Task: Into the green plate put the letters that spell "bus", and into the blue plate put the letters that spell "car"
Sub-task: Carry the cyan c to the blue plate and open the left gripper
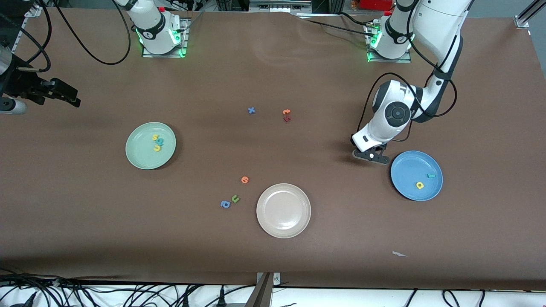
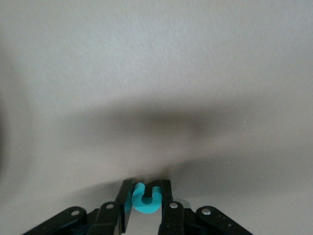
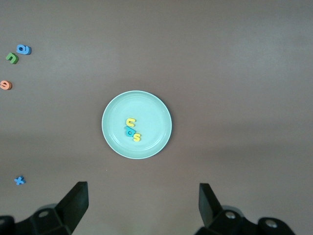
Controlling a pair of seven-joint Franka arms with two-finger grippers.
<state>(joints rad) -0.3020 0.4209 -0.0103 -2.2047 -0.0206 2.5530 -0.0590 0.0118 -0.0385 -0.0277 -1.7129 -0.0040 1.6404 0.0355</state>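
The green plate point(image 1: 140, 155) holds a yellow s point(image 1: 155, 137), a teal b point(image 1: 160, 142) and a yellow u point(image 1: 157, 148). On the blue plate point(image 1: 407, 168) lie a yellow a point(image 1: 420, 185) and a teal r point(image 1: 431, 175). My left gripper point(image 1: 370, 155) is low at the table just beside the blue plate. In the left wrist view it point(image 2: 146, 193) is shut on the teal c point(image 2: 145, 199). My right gripper point(image 3: 144, 196) is open and empty, high up, looking down on the green plate point(image 3: 151, 112). In the front view it point(image 1: 64, 94) waits past the green plate, at the right arm's end of the table.
An empty cream-white plate point(image 1: 283, 210) lies near the front camera. Beside it are an orange letter point(image 1: 245, 179), a green u point(image 1: 235, 198) and a blue a point(image 1: 225, 204). Mid-table lie a blue x point(image 1: 251, 110), an orange letter point(image 1: 286, 112) and a dark red letter point(image 1: 287, 119).
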